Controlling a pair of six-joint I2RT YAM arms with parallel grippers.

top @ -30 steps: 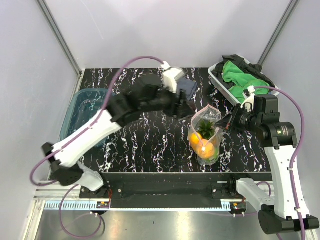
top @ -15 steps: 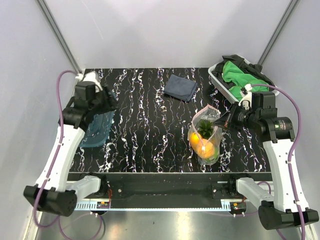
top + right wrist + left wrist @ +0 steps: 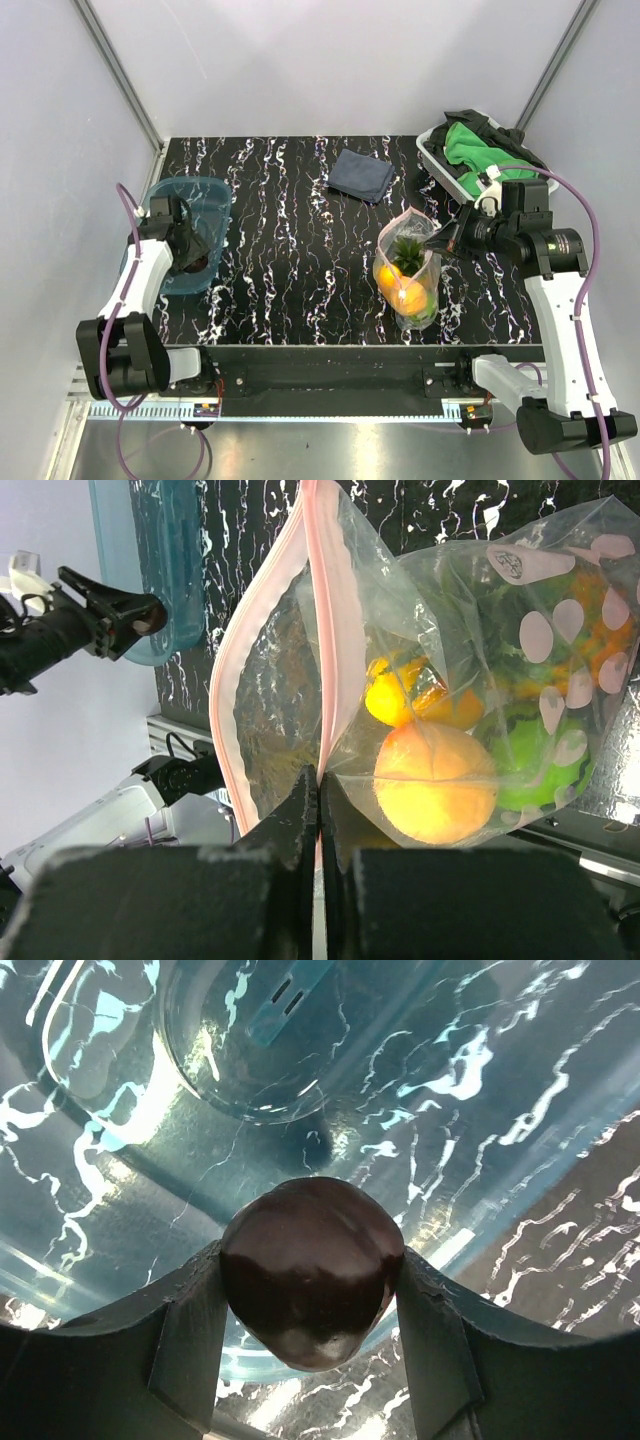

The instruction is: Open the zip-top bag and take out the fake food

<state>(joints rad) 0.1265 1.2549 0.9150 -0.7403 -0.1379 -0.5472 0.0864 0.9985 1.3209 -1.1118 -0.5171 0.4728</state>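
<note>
Your left gripper [image 3: 192,252] clamps dark piece [image 3: 312,1260] over blue tub [image 3: 205,190], table's left side; tub lies straight below, so release should drop it in. Your right gripper [image 3: 318,780] is pinched tight on zip-top bag [image 3: 408,262] mouth, right of centre; other fake food [image 3: 432,785] inside.

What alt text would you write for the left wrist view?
The left claw grips a dark, glossy, rounded fake-food piece between its two fingers, over a translucent blue tub. The black marbled table shows through and beside the tub.
</note>
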